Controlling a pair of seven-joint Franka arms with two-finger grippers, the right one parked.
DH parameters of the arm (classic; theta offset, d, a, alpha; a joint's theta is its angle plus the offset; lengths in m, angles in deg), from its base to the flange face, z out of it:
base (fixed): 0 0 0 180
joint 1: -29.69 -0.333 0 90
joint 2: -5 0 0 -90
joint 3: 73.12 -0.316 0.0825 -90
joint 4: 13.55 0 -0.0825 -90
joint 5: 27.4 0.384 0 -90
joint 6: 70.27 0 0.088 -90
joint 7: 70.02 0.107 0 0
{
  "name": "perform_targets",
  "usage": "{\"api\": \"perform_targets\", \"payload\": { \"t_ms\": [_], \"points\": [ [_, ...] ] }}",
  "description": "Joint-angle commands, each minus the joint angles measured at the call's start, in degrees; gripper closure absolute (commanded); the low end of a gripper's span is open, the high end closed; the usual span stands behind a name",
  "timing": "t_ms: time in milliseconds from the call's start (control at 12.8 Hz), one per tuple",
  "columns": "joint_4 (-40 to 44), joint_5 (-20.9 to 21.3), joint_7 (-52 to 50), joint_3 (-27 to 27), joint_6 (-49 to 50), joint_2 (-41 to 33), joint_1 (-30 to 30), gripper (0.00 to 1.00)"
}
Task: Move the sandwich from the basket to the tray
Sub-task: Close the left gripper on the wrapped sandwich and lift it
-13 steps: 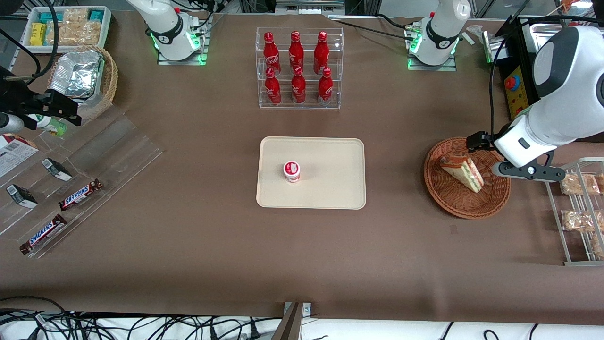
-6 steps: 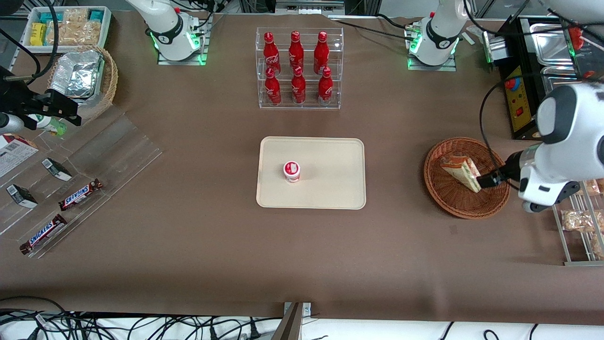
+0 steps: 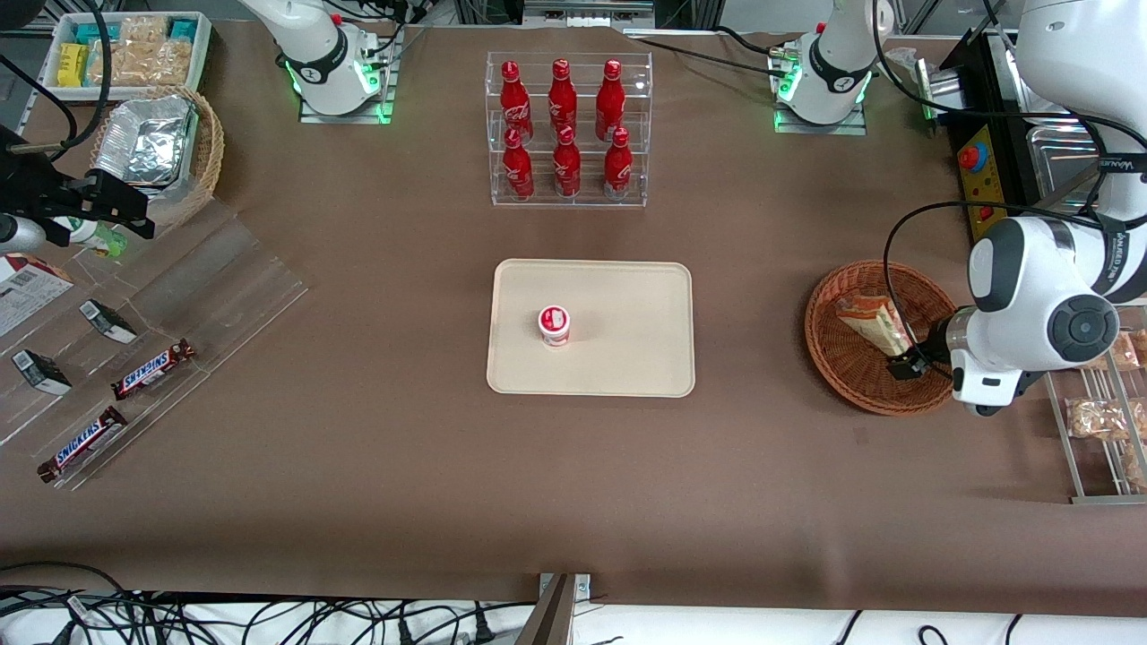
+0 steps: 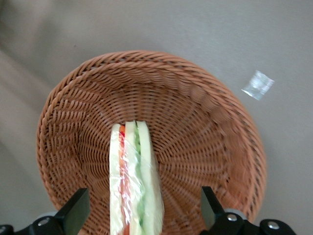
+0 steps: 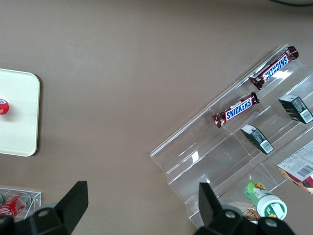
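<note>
On the brown table (image 3: 376, 484), two Snickers bars (image 3: 116, 408) lie on a clear stepped display (image 3: 206, 287) at the parked arm's end, nearest the front camera. Toward the working arm's end, the left arm's gripper (image 4: 142, 215) is held above the reddish-brown wicker basket (image 3: 842, 367), at the side of the basket nearer the working arm. Its two fingers (image 4: 73, 213) stand apart, one on each side of the sandwich (image 3: 874, 324), with a gap between each finger and the wrap. The sandwich stands on edge in the middle of the basket, its green, red and pale filling layers showing through the clear wrap in the wrist view. Midway along the table, well apart from the basket, sits the beige tray (image 3: 627, 358), carrying a small red-and-white lidded cup (image 3: 554, 324). Farther from the camera, a clear rack (image 3: 568, 130) holds six red cola bottles in two rows. A lighter wicker basket of foil packs (image 3: 152, 148) sits at the parked arm's end
</note>
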Motion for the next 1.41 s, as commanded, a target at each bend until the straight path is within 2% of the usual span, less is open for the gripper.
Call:
{"api": "perform_targets", "payload": {
  "t_ms": [0,549,941,1020,1176,1255,1333],
  "points": [
    [-10.9,1.2,-5.8,0.3,-7.0,-6.5,-0.5,0.00],
    [-22.9,4.1,-14.5,1.3,-16.8,-10.9,-0.1,0.00],
    [-24.6,4.1,-17.4,1.6,-19.4,-10.9,0.3,0.00],
    [-24.5,4.1,-18.1,1.9,-19.4,-10.9,0.3,0.09],
    [-24.3,4.1,-18.5,2.0,-19.2,-10.9,0.3,0.46],
    [-24.1,4.1,-18.5,2.1,-18.9,-11.0,0.3,0.53],
    [-23.4,4.1,-18.3,2.2,-18.4,-11.0,0.4,0.54]
  ]
}}
